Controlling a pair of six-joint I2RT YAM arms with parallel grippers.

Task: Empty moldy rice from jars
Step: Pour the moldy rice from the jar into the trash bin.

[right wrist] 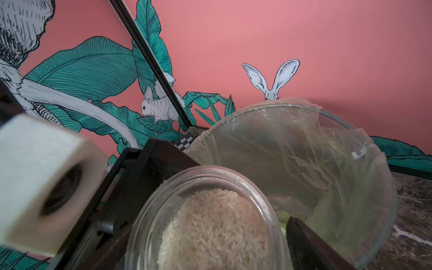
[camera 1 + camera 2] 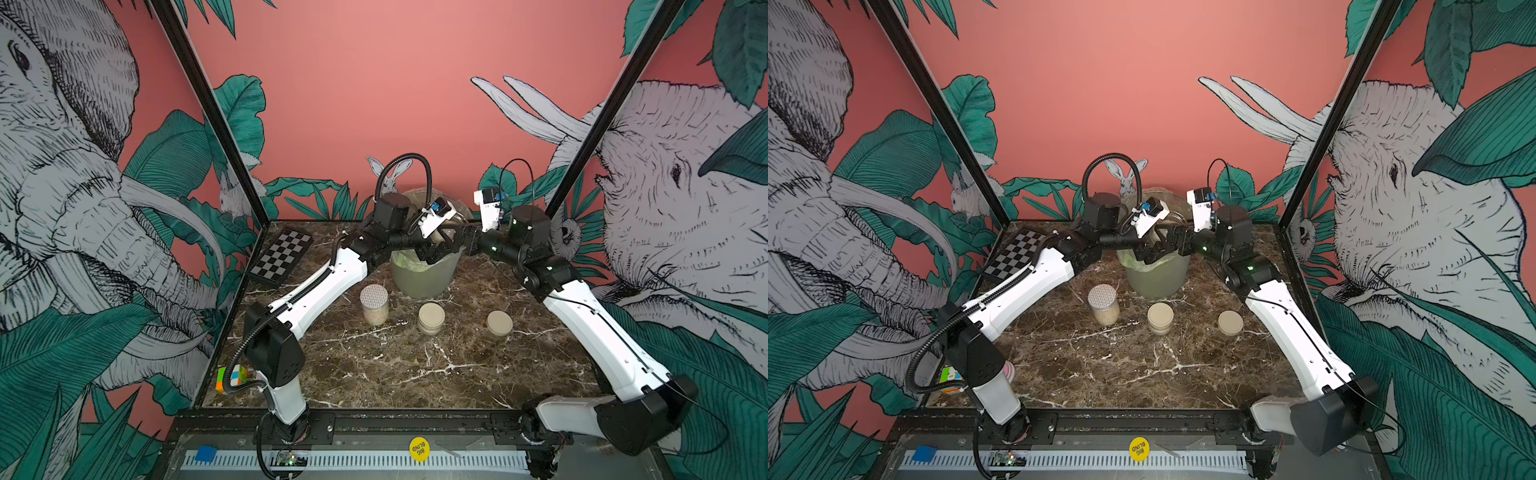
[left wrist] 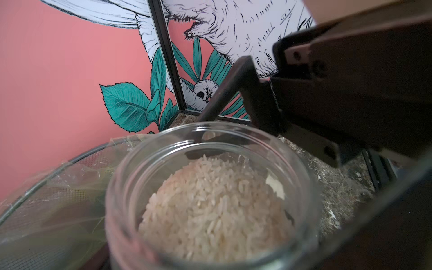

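Over the big translucent bin [image 2: 424, 278] both arms meet around one open jar [image 3: 121, 187] holding the moldy rice [image 3: 215, 210], an off-white heap of grains. My left gripper [image 2: 434, 252] is shut on this jar's body; its fingertips are hidden. My right gripper [image 2: 456, 242] straddles the jar near its mouth, with its fingers [image 3: 224, 98] wide open. On the table stand a taller jar [image 2: 374, 303] with a dotted lid, a squat jar [image 2: 431, 318] with a beige lid, and a beige lidded disc [image 2: 499, 323].
The bin is lined with a green-tinted bag [image 1: 315, 168] and stands at the back middle. A chessboard [image 2: 280, 257] lies at the back left, a colour cube [image 2: 230, 378] at the front left. Black frame posts and patterned walls close in both sides.
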